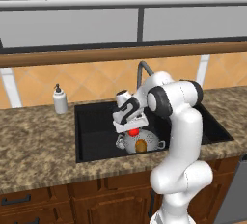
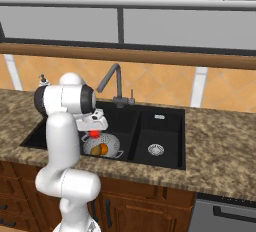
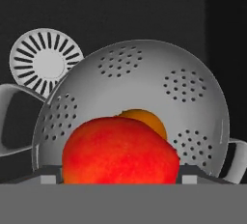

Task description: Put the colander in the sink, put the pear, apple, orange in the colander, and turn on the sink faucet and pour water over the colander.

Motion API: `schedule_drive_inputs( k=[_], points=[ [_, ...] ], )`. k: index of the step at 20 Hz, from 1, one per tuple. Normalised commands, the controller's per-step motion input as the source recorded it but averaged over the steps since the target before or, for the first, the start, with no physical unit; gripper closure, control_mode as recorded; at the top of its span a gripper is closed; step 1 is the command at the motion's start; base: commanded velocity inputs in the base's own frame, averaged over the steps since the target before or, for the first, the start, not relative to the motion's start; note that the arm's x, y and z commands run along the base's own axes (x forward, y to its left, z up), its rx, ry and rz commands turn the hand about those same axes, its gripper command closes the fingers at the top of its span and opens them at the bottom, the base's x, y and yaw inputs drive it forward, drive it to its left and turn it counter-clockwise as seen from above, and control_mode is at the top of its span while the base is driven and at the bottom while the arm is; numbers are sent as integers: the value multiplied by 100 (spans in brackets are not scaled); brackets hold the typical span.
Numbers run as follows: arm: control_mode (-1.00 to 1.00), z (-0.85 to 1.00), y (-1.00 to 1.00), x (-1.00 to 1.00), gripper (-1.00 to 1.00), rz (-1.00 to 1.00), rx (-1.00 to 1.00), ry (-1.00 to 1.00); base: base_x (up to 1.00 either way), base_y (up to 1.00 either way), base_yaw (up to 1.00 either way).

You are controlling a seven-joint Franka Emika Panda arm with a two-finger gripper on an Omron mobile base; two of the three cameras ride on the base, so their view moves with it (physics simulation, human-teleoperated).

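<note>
Directly beneath the hand, the apple sits between the two dark tips of the gripper, which stand wide apart with the fruit filling the gap between them. Whether the tips press on its skin cannot be told from these views. From the left base view the apple hangs just above the colander, which rests in the large basin of the sink.

The step in hand appears to be lowering the apple into the colander. Done well, the hand descends straight over the bowl's centre, releases low so the glossy round fruit does not bounce off the metal, and avoids the orange already lying inside. An orange-brown fruit shows against the bowl's near wall; its identity is uncertain.

The colander is a smooth silvery bowl with clustered perforations and loop handles at either side. Just left of it lies a round slotted silver drain on the matte black basin floor. Further back the sink faucet rises, slim, dark and angled.
</note>
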Motion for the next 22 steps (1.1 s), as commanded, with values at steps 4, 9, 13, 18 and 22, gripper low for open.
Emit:
schedule_drive_inputs(
  k=[4, 9, 13, 18, 22],
  points=[
    [-100, -38, -19, 13, 100, 2, 0, 0, 0, 0, 0],
    [-100, -37, -20, 17, 100, 3, 0, 0, 0, 0, 0],
    [-100, -33, -12, 8, 100, 3, 0, 0, 0, 0, 0],
    [-100, -27, -5, 5, 100, 3, 0, 0, 0, 0, 0],
    [-100, -10, -2, -17, -100, 2, 2, 0, 0, 0, 0]
  ],
)
